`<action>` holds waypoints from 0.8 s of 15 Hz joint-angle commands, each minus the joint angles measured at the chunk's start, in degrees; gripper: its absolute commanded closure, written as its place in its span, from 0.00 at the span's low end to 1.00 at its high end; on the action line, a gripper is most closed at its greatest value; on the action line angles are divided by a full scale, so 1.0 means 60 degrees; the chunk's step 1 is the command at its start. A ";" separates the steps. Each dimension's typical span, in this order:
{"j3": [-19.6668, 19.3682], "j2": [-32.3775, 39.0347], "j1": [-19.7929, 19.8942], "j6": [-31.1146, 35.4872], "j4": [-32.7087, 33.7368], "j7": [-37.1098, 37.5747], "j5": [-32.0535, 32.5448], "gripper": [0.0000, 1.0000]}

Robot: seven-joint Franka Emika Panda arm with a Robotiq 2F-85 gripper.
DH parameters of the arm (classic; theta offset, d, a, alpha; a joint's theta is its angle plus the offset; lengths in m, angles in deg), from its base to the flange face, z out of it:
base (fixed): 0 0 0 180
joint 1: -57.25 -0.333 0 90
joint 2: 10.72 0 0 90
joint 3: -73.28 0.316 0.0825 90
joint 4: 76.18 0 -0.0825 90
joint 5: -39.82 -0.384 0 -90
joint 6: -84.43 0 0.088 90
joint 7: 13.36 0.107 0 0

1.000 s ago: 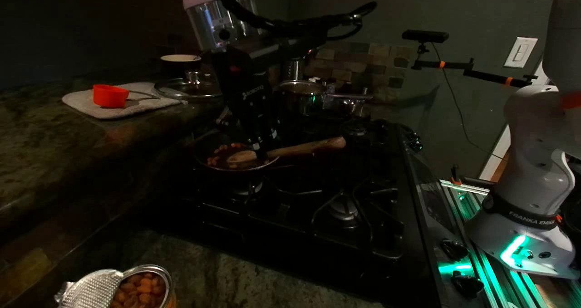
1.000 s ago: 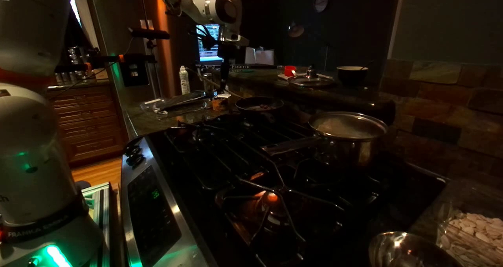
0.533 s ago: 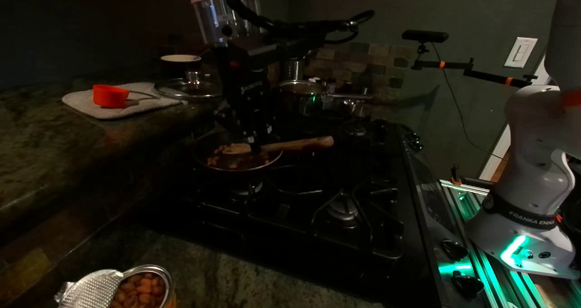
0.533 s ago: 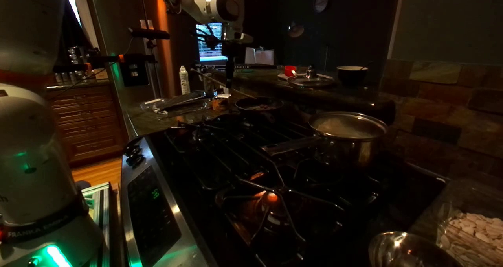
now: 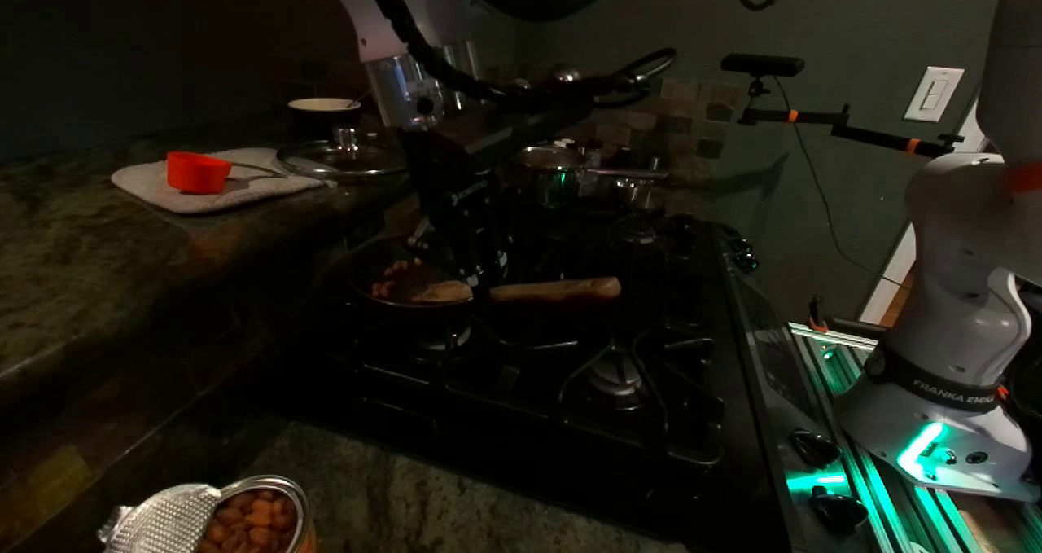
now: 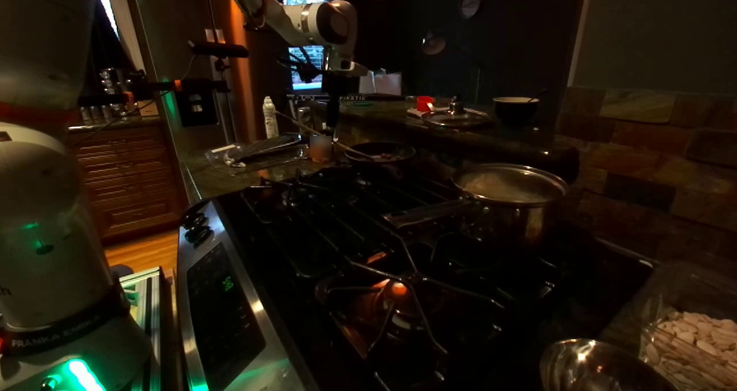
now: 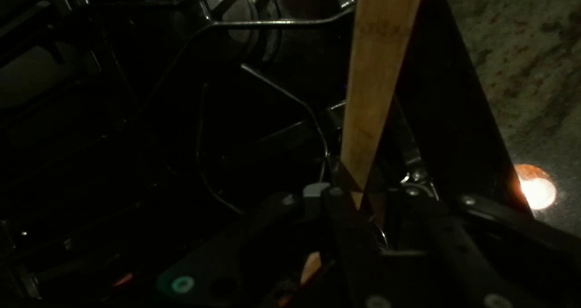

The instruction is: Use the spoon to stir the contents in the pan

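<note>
My gripper [image 5: 486, 283] is shut on the handle of a wooden spoon [image 5: 558, 290], at the near rim side of a dark frying pan [image 5: 352, 269]. The spoon's head [image 5: 444, 292] lies low in the pan beside reddish-brown beans [image 5: 399, 276]. The handle sticks out past the pan's rim over the stove. In an exterior view the gripper [image 6: 331, 129] holds the spoon [image 6: 296, 122] slanted down into the pan [image 6: 407, 151]. In the wrist view the handle [image 7: 379, 63] rises from between the fingers [image 7: 358, 197]. The spoon's head is mostly hidden there.
An open can of beans [image 5: 256, 520] stands on the near counter [image 5: 391, 496]. A saucepan [image 6: 512, 212] is on the stove. A raised ledge holds a red cup [image 5: 198, 173] and a glass lid [image 5: 346, 160]. A metal bowl [image 6: 599, 368] stands at the stove's side.
The gripper and spoon first shift toward the pan's far side, then come back toward the can side and lower. The spoon's head sweeps through the pan, and the beans lie more to one side.
</note>
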 commanded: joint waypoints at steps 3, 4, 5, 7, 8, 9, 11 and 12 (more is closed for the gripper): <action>0.0183 -0.0277 0.0129 0.0087 -0.0398 -0.0209 -0.0475 0.95; 0.0205 -0.0290 0.0133 0.0080 -0.0395 -0.0253 -0.0548 0.95; 0.0238 -0.0304 0.0152 0.0061 -0.0381 -0.0317 -0.0688 0.95; 0.0267 -0.0334 0.0142 0.0055 -0.0385 -0.0380 -0.0796 0.95; 0.0281 -0.0339 0.0151 0.0026 -0.0381 -0.0413 -0.0878 0.95; 0.0292 -0.0343 0.0160 -0.0006 -0.0382 -0.0435 -0.0957 0.95; 0.0290 -0.0330 0.0166 -0.0099 -0.0391 -0.0434 -0.1041 0.95; 0.0290 -0.0326 0.0171 -0.0116 -0.0398 -0.0438 -0.1095 0.95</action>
